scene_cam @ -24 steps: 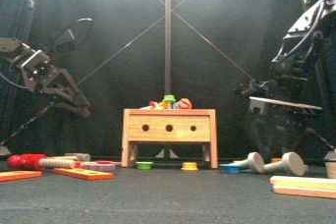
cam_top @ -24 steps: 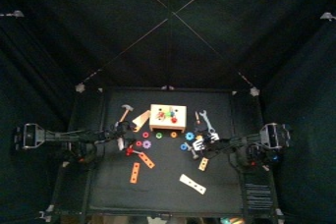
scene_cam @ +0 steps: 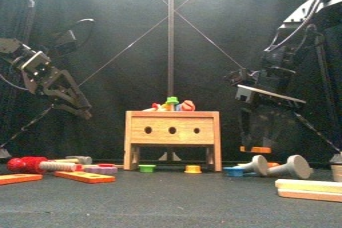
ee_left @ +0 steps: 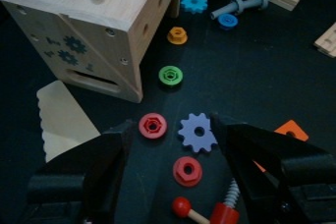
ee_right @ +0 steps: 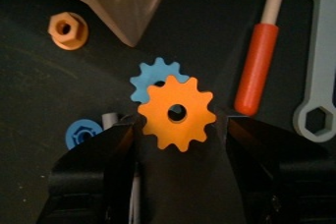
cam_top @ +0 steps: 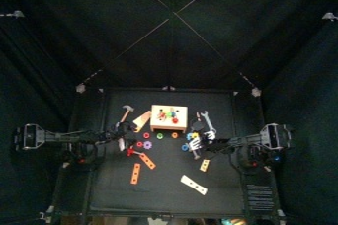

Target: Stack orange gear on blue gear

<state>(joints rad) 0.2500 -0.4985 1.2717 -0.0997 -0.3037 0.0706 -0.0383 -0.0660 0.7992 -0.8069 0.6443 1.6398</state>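
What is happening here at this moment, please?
The right gripper holds an orange gear between its jaws, just above a blue gear lying on the table beside the wooden box. The two gears overlap in the right wrist view but are not centred. The left gripper hangs open over other parts, holding nothing.

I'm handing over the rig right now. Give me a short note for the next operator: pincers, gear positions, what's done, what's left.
Right pincer: shut on the orange gear, held just over the blue gear beside the wooden box. The two overlap in the wrist view but are not centred.
Left pincer: open, empty, hanging above a purple gear and red rings, left of the box.
Done: orange gear picked up and brought over.
Left: line it up, lower it, release.
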